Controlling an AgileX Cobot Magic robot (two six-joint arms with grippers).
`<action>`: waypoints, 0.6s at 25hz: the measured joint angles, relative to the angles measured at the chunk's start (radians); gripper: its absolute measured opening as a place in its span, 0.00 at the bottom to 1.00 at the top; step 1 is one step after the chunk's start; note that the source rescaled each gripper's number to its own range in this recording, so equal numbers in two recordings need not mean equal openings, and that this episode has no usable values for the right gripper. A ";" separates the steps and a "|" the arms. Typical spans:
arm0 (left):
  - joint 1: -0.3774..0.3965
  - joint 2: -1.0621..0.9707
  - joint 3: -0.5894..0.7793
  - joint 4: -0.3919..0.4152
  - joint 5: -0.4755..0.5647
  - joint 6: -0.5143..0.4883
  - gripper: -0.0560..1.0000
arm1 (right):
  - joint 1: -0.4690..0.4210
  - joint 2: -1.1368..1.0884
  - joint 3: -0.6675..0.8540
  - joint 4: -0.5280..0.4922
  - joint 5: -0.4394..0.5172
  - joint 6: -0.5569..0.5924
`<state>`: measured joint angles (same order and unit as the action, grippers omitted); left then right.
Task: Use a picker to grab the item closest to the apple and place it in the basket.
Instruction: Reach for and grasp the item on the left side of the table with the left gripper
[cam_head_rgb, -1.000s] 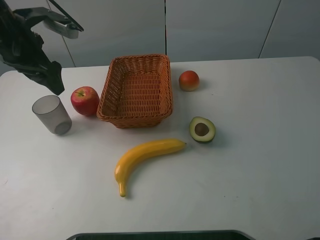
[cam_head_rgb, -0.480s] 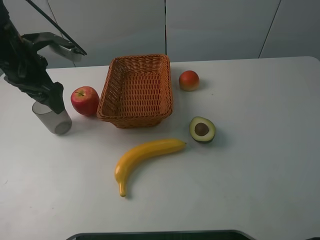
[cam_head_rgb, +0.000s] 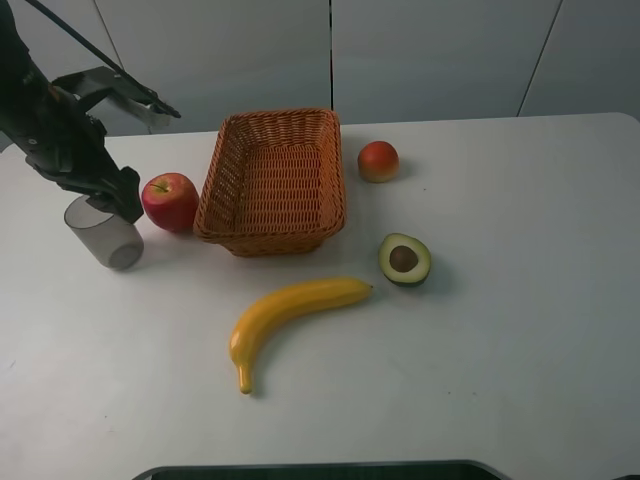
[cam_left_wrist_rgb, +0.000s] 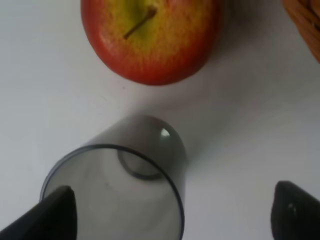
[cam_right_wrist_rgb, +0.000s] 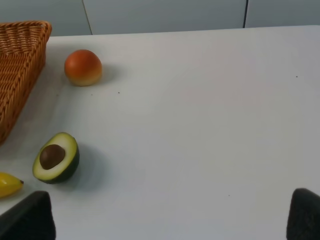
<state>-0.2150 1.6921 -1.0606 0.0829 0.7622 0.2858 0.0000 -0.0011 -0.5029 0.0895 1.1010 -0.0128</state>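
A red apple (cam_head_rgb: 170, 200) lies just left of the orange wicker basket (cam_head_rgb: 275, 185). Closest to it stands a translucent grey cup (cam_head_rgb: 103, 232), upright and empty. My left gripper (cam_head_rgb: 118, 196) hangs open right over the cup's rim, beside the apple. In the left wrist view the cup (cam_left_wrist_rgb: 125, 180) sits between the two dark fingertips (cam_left_wrist_rgb: 55, 215), with the apple (cam_left_wrist_rgb: 152, 37) beyond it. My right gripper (cam_right_wrist_rgb: 165, 222) is open with nothing in it and stays out of the high view.
A yellow banana (cam_head_rgb: 285, 315) lies in front of the basket. A halved avocado (cam_head_rgb: 404, 259) and a peach-like orange fruit (cam_head_rgb: 378, 161) sit to the basket's right. The white table's front edge (cam_head_rgb: 320, 465) is near.
My left arm has come down, from above the cup to right over its rim next to the apple. Nothing else has moved.
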 joint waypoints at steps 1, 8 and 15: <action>0.000 0.000 0.009 0.000 -0.012 -0.004 0.99 | 0.000 0.000 0.000 0.000 0.000 0.000; 0.000 0.000 0.118 0.000 -0.123 -0.010 0.99 | 0.000 0.000 0.000 0.000 0.000 0.000; -0.001 0.017 0.156 0.013 -0.194 -0.014 0.99 | 0.000 0.000 0.000 0.000 0.000 0.000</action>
<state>-0.2158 1.7087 -0.9049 0.0958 0.5683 0.2720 0.0000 -0.0011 -0.5029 0.0895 1.1010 -0.0128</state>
